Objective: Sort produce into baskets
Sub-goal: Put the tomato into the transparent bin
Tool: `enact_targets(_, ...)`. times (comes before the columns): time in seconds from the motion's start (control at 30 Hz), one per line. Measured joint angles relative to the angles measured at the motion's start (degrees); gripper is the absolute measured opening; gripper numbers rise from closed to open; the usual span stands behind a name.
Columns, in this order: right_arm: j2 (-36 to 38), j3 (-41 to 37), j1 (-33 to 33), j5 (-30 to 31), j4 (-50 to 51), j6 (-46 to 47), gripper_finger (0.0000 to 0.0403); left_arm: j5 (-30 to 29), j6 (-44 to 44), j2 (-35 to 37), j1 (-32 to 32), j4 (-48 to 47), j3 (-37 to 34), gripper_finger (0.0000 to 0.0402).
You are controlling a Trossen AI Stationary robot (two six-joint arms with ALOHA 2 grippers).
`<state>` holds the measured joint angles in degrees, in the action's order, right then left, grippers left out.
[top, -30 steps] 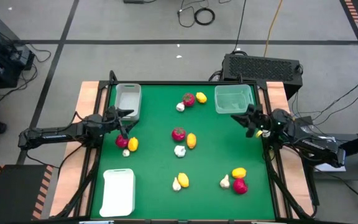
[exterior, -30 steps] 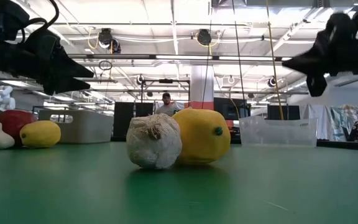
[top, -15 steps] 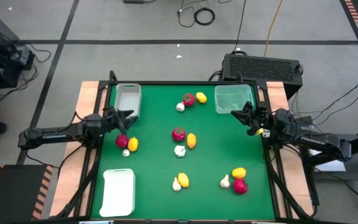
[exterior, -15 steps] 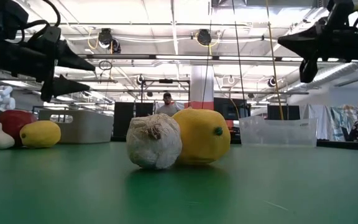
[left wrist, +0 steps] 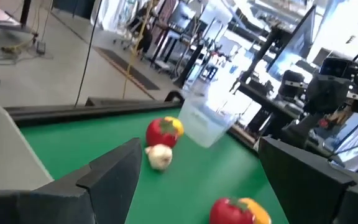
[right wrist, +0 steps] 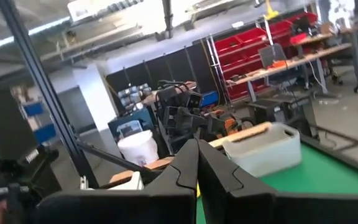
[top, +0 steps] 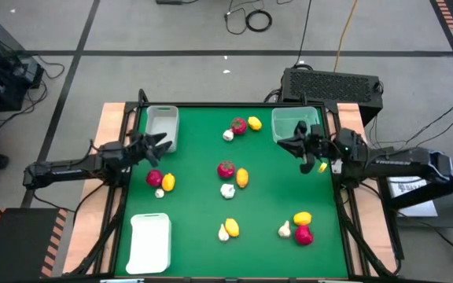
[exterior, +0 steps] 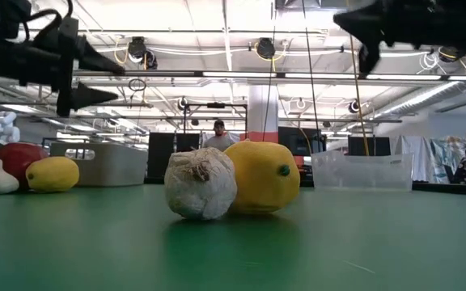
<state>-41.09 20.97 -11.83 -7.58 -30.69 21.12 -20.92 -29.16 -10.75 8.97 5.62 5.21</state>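
Red round fruits, yellow oval fruits and whitish bulbs lie in small groups on the green table: far middle [top: 238, 125], centre [top: 226, 169], left [top: 154, 178], near middle [top: 231, 227] and near right [top: 302, 218]. The grey-white bin [top: 161, 126], the clear greenish bin [top: 296, 124] and the flat white tray [top: 149, 242] rest on the mat. My left gripper [top: 157, 145] is open and empty in the air between the grey-white bin and the left group; its fingers also show in the left wrist view [left wrist: 197, 180]. My right gripper [top: 284, 145] is shut and empty, raised beside the clear bin's near left corner.
In the low view a bulb [exterior: 201, 183] and a yellow fruit [exterior: 264, 176] sit close to the camera. Wooden rails edge the table's left and right sides. Open green mat lies between the groups. A small yellow spot [top: 322, 167] shows beside the right arm.
Both grippers have risen. My right gripper has also gone toward the table's left, coming alongside the clear bin's near left corner. My left gripper has tipped up to point toward the far right. No produce has moved.
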Motion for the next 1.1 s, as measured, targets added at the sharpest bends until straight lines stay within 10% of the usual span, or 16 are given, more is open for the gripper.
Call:
enact_targets(0.57,-26.21,25.7,1.12,-6.33,2.25,-3.03,0.0005,1.98,15.98,-18.15,0.0,-12.2,25.79,0.0329)
enact_targets(1.1,-47.93,52.88,4.62,-6.24,38.22,-16.45,0.0123,6.4,26.28,-37.07,0.0,-39.89,55.48,0.0329)
